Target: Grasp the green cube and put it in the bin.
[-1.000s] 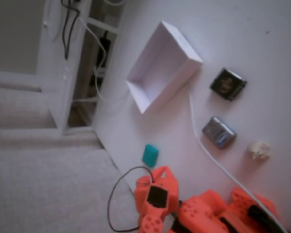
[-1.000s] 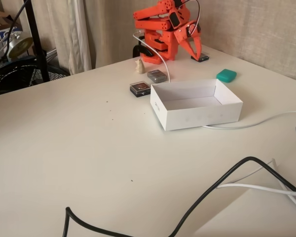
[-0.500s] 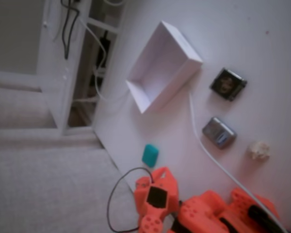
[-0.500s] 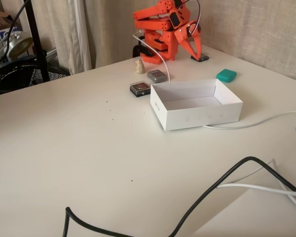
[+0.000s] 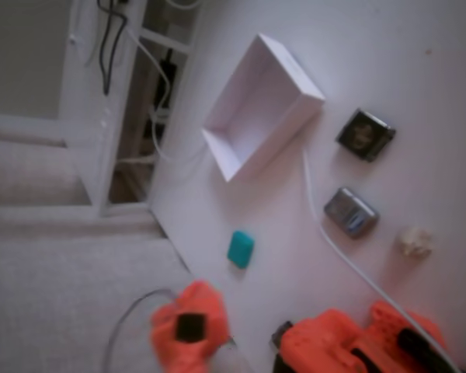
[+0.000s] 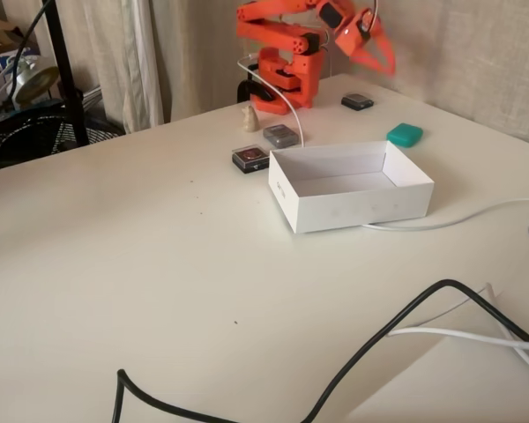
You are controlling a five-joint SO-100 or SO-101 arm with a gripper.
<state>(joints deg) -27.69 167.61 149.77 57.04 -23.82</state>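
Table has the empty bin mid-way, white cable running past it, two gadgets and a pale lump behind; cube sits near the edge, nothing blocking it; gripper raised above, fingers together, holding nothing
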